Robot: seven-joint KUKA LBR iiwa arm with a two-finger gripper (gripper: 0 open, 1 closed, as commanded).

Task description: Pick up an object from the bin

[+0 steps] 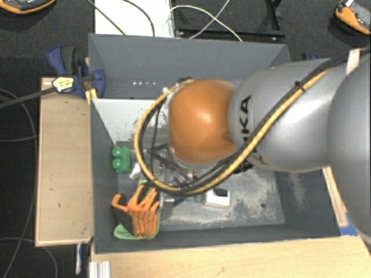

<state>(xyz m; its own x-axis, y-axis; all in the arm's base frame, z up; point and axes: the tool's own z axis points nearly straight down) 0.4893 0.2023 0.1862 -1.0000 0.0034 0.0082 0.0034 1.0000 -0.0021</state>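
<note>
**Bin contents and claw position, for your check**

1. Grey metal bin (191, 68). The loose things lie toward its left and front. You have bare floor on the right.
2. Arm (301, 120). It reaches in from the right, and its orange cover (200, 123) hangs over the middle of the bin. A yellow-and-black cable (144, 149) loops round its left side.
3. Claw (174, 185). It sits low beneath the cover, near the bin floor. You cannot tell how far open it is, nor whether it has hold of anything.
4. Orange pronged thing (142, 208). It is hand-shaped and lies in the front-left corner, just beside the claw on its left and front. Its prongs splay several ways, so you cannot read a clean long axis.
5. White block (218, 198). It is small and squarish and lies flat on the floor, just to the claw's right and front, apart from the rest.
6. Green rounded thing (120, 158). It lies against the left wall, further from the claw.
7. Green flat piece (123, 231). It lies partly under the orange thing, at the very front-left.

Judgement: items 4 and 5 are the nearest candidates, one on each side of the claw. The coming move turns on which side you commit to. The block lies clear, while the orange thing rests on its neighbours.
</note>
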